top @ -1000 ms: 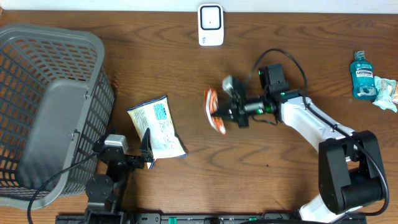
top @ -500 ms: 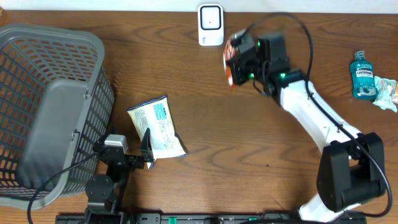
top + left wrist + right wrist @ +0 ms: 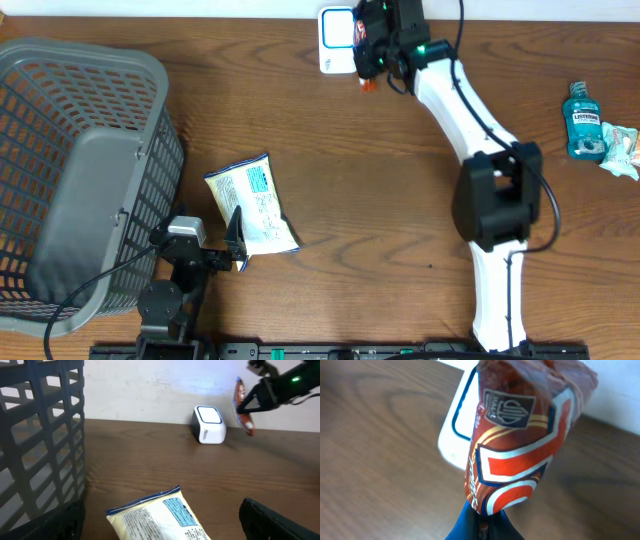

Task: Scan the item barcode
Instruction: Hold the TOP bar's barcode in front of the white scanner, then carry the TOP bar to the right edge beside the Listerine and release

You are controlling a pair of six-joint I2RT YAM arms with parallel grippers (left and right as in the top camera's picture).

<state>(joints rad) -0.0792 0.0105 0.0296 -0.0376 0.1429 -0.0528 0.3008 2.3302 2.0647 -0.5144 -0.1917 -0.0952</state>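
Observation:
A red, orange and white snack packet (image 3: 520,445) is pinched at its lower end by my right gripper (image 3: 482,527), which is shut on it. The packet hangs just in front of the white barcode scanner (image 3: 456,435) at the table's far edge. From overhead the packet (image 3: 364,55) sits right beside the scanner (image 3: 338,40). In the left wrist view the same packet (image 3: 243,407) is in the air to the right of the scanner (image 3: 209,424). My left gripper (image 3: 238,245) stands open at the near left, its fingers above the table, with a white and yellow bag (image 3: 160,517) lying below and ahead of them.
A large grey mesh basket (image 3: 150,70) fills the left side. At the far right lie a blue mouthwash bottle (image 3: 583,120) and a small pale packet (image 3: 620,150). The right arm (image 3: 490,190) stretches across the right half of the table.
My right arm has swung from the table's middle up to the far edge, carrying the snack packet to the scanner. The left arm and the white bag have not moved.

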